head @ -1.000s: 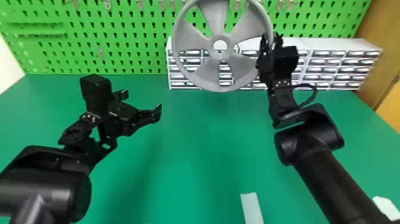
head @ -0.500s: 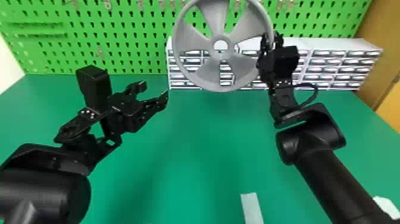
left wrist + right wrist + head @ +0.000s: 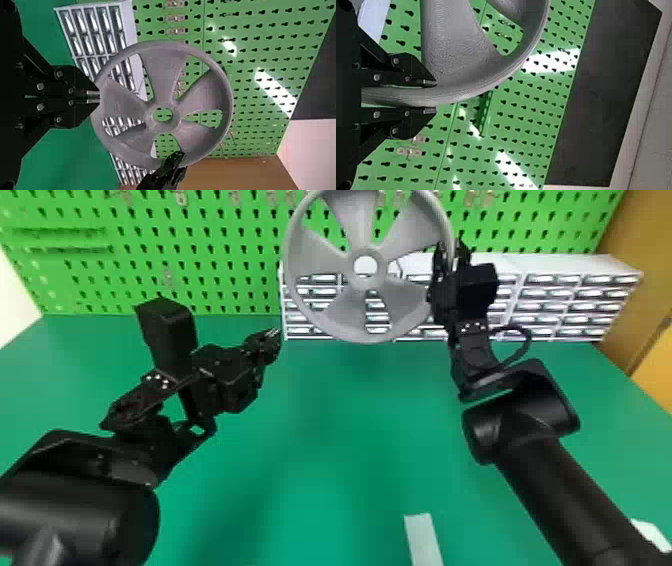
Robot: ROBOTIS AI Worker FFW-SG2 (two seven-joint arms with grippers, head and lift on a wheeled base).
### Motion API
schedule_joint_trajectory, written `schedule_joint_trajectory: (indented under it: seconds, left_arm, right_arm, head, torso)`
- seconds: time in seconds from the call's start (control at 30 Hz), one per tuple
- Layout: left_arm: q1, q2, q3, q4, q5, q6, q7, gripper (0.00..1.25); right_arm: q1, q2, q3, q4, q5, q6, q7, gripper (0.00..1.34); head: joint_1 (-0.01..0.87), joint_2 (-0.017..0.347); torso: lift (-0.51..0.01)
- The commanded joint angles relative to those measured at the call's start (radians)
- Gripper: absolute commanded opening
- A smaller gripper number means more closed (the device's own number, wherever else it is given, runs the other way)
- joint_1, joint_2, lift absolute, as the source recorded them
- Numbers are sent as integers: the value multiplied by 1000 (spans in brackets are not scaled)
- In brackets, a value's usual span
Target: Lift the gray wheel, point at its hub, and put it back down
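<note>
Upright above the table, the gray wheel [image 3: 345, 325] is held at its right rim by my right gripper [image 3: 450, 255]. The hub [image 3: 365, 266] faces me, with the green board visible through its hole in the left wrist view. My left gripper [image 3: 274, 336] is at the lower left of the wheel, fingers shut on nothing. In the left wrist view, the left gripper [image 3: 93, 97] points toward the hub [image 3: 162, 115]. The right wrist view has the right gripper [image 3: 430, 97] shut on the rim of the wheel [image 3: 455, 89], one finger on either side.
A white drawer organizer [image 3: 565, 292] stands behind the wheel along the green pegboard [image 3: 225, 255]. A pale strip [image 3: 423, 540] lies on the green table [image 3: 320, 450] near the front. Another white piece [image 3: 650, 535] is beside the right arm.
My left gripper has moved right, toward the wheel; its fingers were apart and have come together. The right arm and the wheel have stayed nearly still.
</note>
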Motion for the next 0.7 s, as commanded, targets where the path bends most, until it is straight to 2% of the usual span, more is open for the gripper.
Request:
schedule_joint_trajectory:
  seconds: [0.0,0.37,0.67]
  left_arm:
    - [-3,0,-10,-3,13,-3,1,25]
    - [-33,8,-45,6,32,-4,7,25]
    - [-118,6,-123,86,88,-74,15,25]
  right_arm:
    - [-4,-1,8,0,-5,0,0,37]
    - [-15,-2,45,8,-36,0,2,37]
    - [-27,-5,105,21,-62,-1,2,37]
  head:
    - [692,48]
    - [692,48]
    - [692,48]
  torso:
    - [-88]
    - [-88]
    - [-88]
